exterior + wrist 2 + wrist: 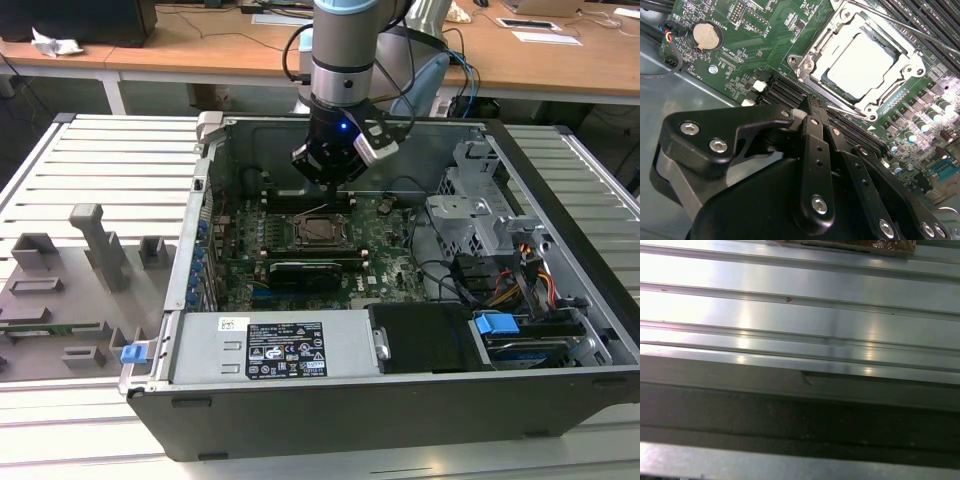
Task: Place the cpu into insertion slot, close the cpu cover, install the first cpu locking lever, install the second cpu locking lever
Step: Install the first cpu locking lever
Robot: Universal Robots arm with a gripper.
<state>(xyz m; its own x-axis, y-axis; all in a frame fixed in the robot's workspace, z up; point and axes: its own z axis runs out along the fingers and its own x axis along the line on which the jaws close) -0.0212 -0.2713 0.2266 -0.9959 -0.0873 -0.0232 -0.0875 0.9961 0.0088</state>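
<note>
- One cpu [863, 65] sits in the insertion slot [826, 79], under the one cpu cover [812, 54], just beyond the gripper [812, 107].
- Gripper clenched, empty, hovering above the motherboard [755, 30].

Arm [340, 50] coming down near-vertical from above, wrist pointing into open case near its far wall. Gripper [325, 165] hanging at arm's end, black, blue light glowing on wrist body. In second wrist view gripper [812, 107] showing black linkage bars with silver bolts; fingers [810, 135] lying pressed together at tips, nothing between them. Gripper hovering above board, fingertips touching the end of a cpu locking lever.
</note>
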